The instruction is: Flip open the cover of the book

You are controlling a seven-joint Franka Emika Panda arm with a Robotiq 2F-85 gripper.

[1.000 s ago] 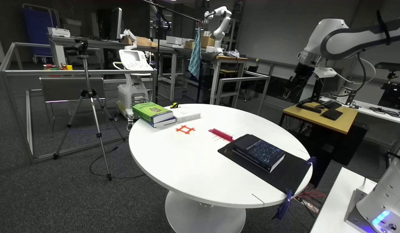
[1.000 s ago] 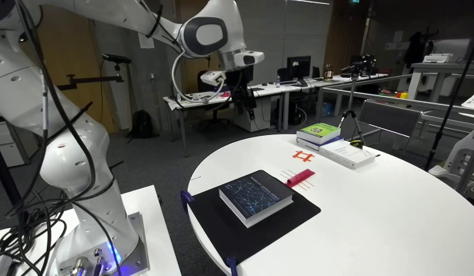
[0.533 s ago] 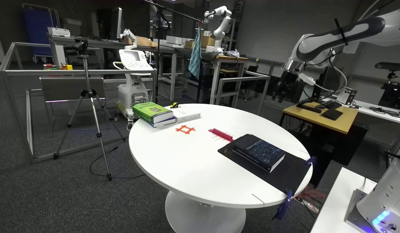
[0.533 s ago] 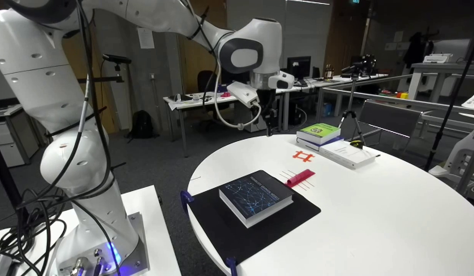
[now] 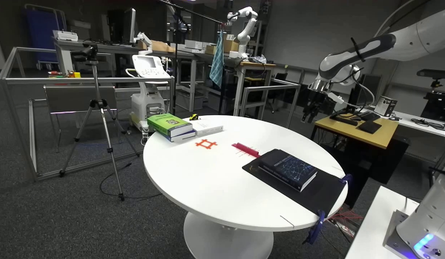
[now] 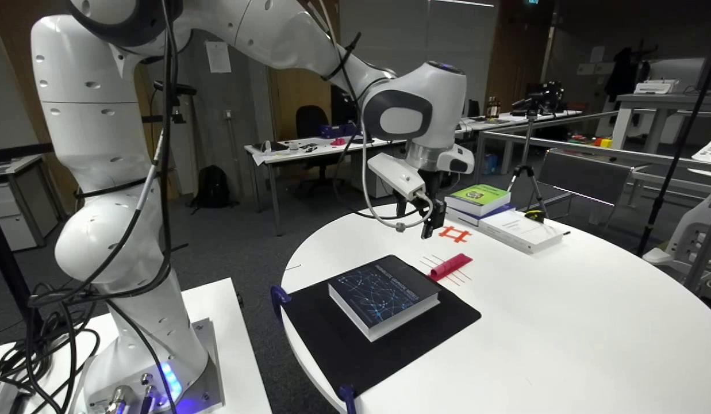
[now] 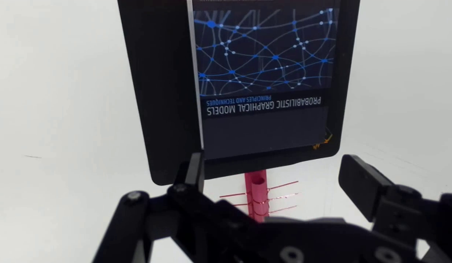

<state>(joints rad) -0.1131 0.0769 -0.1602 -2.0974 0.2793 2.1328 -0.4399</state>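
Note:
The book lies flat and closed on the black mat; its white page edge shows in both exterior views (image 5: 309, 181) (image 6: 404, 318). Its dark navy cover (image 5: 287, 167) (image 6: 384, 287) has a blue network pattern and lies down on the pages. In the wrist view the cover (image 7: 266, 128) fills the upper middle with its title upside down, and the book's far end is cut off. My gripper (image 7: 273, 168) is open and empty, fingers wide apart. In both exterior views it (image 5: 307, 118) (image 6: 414, 221) hangs in the air above the book's level, apart from it.
The black mat (image 6: 355, 356) is held at the table edge by blue clamps (image 6: 280, 296) (image 6: 348, 397). A pink tube (image 6: 452, 266) lies by the mat. Orange tape (image 6: 455, 234) and a stack with a green book (image 6: 479, 195) and white book (image 6: 522, 230) are on the white table (image 6: 562, 322).
My arm has reached further out and the open gripper has come lower, moving right and down in an exterior view. The book, its cover and the mat have not moved.

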